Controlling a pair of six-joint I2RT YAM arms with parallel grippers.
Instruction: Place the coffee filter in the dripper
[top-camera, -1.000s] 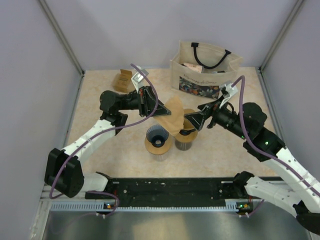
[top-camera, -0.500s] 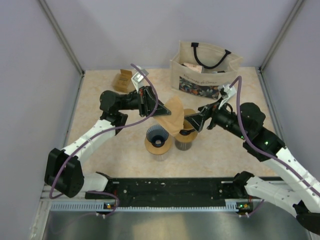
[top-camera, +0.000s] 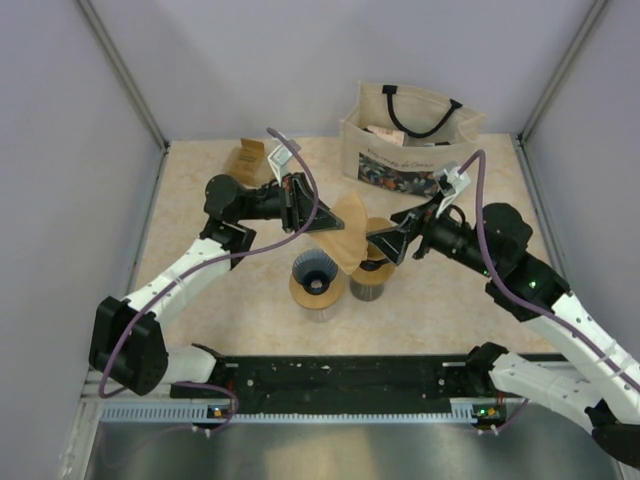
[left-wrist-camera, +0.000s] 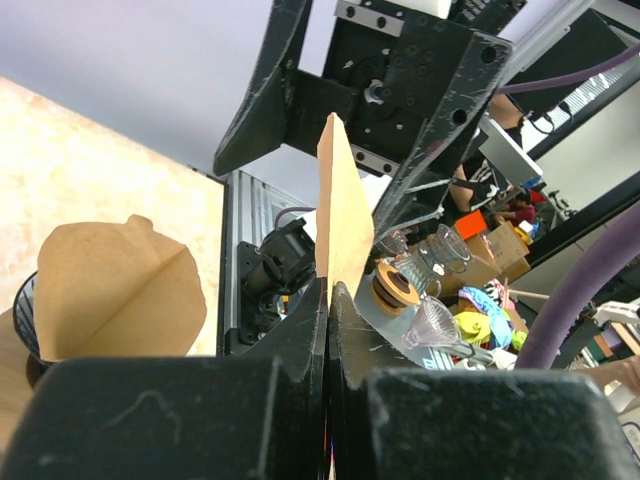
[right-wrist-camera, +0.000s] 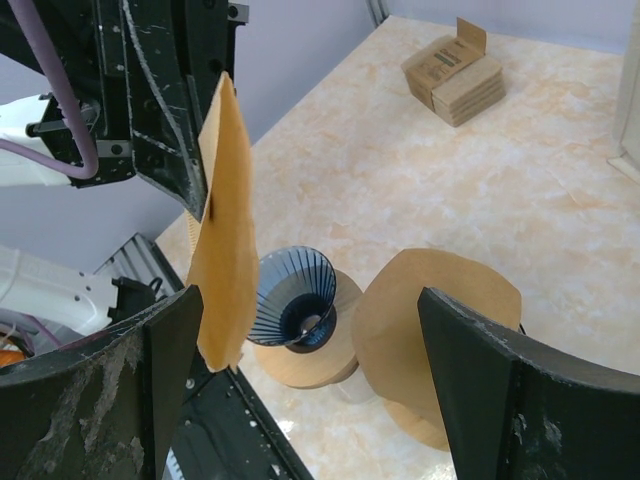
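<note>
**Top view.** Brown paper marks the task's object: the coffee filter (top-camera: 348, 232) hangs in the air, folded flat. My left claw (top-camera: 325, 222) has its jaws fully closed on the filter's left edge. The filter sits above the gap between the blue ribbed dripper (top-camera: 314, 270) and a second dripper that already has a filter in it; I cannot tell whether its lower tip touches either. My right claw (top-camera: 379, 244) stands just beside the filter's right edge, spread wide and gripping nothing. A tote bag (top-camera: 408, 140) and a cardboard box (top-camera: 245, 158) stand at the far side of the desk (top-camera: 450, 300).

**Left wrist view.** The filter is seen edge-on. It rises upright out of my shut jaws, and the second dripper, with a filter already in it, lies lower left.

**Right wrist view.** My jaws frame the scene, well apart. The held filter hangs near the left jaw, not between the two. The dripper below is empty, its mouth unobstructed.

**Step in hand (judgement).** This is the carry: the filter is lifted and not yet seated. The next move calls for bringing its point over the dripper's mouth. The flat fold probably has to be spread into a cone, perhaps with my right claw taking the free edge. Then I lower it in and release.
</note>
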